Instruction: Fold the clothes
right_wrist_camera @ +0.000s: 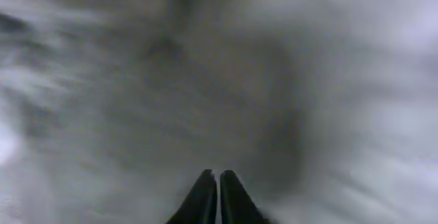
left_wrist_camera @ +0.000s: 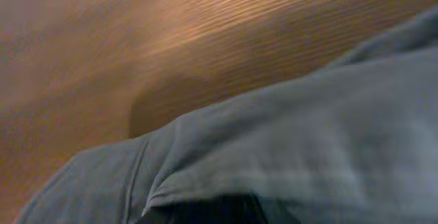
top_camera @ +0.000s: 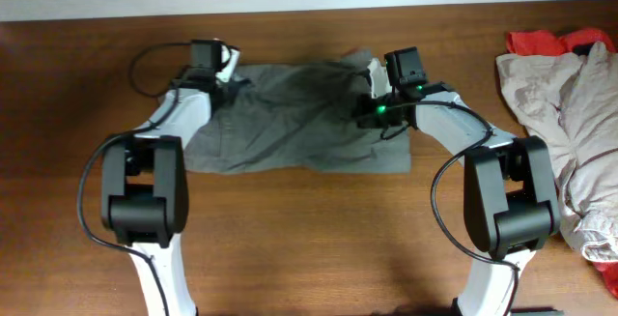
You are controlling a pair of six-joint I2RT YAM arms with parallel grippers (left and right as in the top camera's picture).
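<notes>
Currently: grey-olive shorts, rumpled, by the table's far edge, centre. Right gripper over their right end, jaws together. Left gripper at their left end; jaw state cannot be told.

From above, soft even light falls on my table, shadows faint. My left wrist view smears the wood into streaks (motion blur), the shorts hazy. My right view is grey blur; only my fingertips look sharp.
</notes>
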